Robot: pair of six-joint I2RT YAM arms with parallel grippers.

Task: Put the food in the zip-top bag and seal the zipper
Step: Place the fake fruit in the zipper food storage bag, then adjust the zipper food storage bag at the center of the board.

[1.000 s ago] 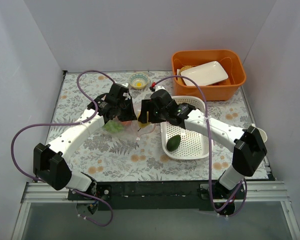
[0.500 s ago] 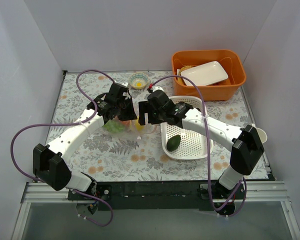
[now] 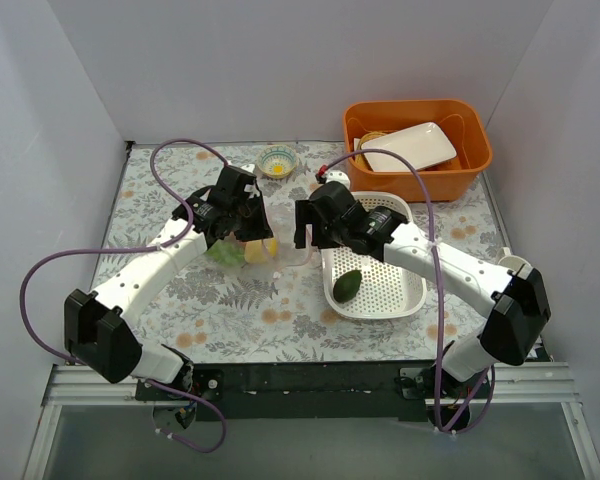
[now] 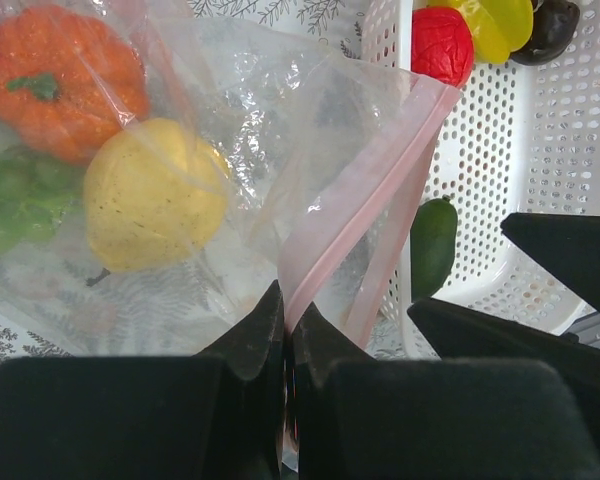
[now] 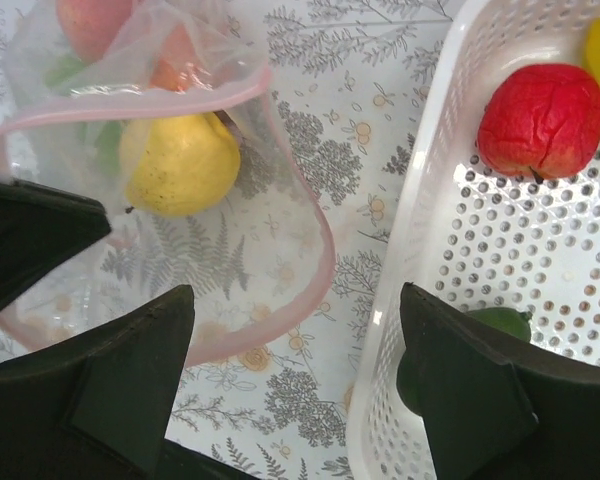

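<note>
Bright, even light w/ soft shadows; near fingers (image 4: 280, 400) blurred in wrist views.

The left arm (image 3: 148, 266) and right arm (image 3: 445, 262) are white tubes with black joints. A purple cable (image 3: 22, 292) loops along each. The jaws are matte black.
</note>
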